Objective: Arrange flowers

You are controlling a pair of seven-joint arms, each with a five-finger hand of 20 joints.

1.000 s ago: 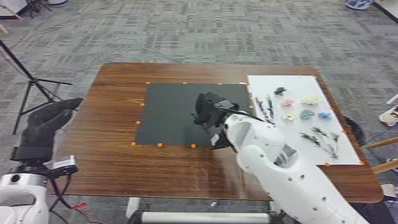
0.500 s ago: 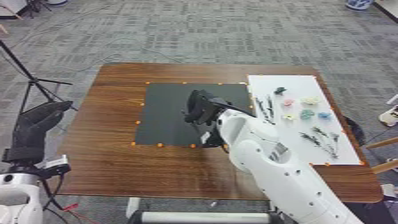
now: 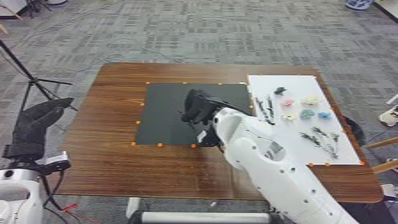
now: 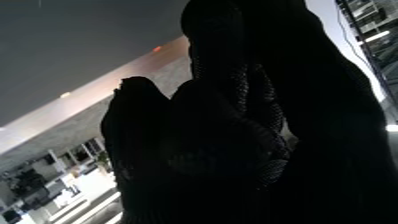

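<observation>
Head view: the blooms (image 3: 306,115) lie on the white sheet (image 3: 293,83), to the right of my right hand (image 3: 203,106) and well apart from it. The dark stems (image 3: 270,107) are the pieces nearest that hand, also to its right; my left hand (image 3: 37,124) is much farther off, so I judge the reach is my right arm's. The stems' long axis runs mostly away from me, their near ends leaning a little rightward; which end is the top I cannot tell. The sprigs (image 3: 320,140), rightward and nearer me than my right hand, slant from far left to near right, leafy ends seemingly pointing away. The blooms are roundish, with no clear long axis.

My right hand is over the black mat (image 3: 169,102); its fingers are nearly closed; whether they are grasping a piece, I cannot tell. My left fingers are loose and extended, holding nothing, by the table's (image 3: 115,170) left side.
</observation>
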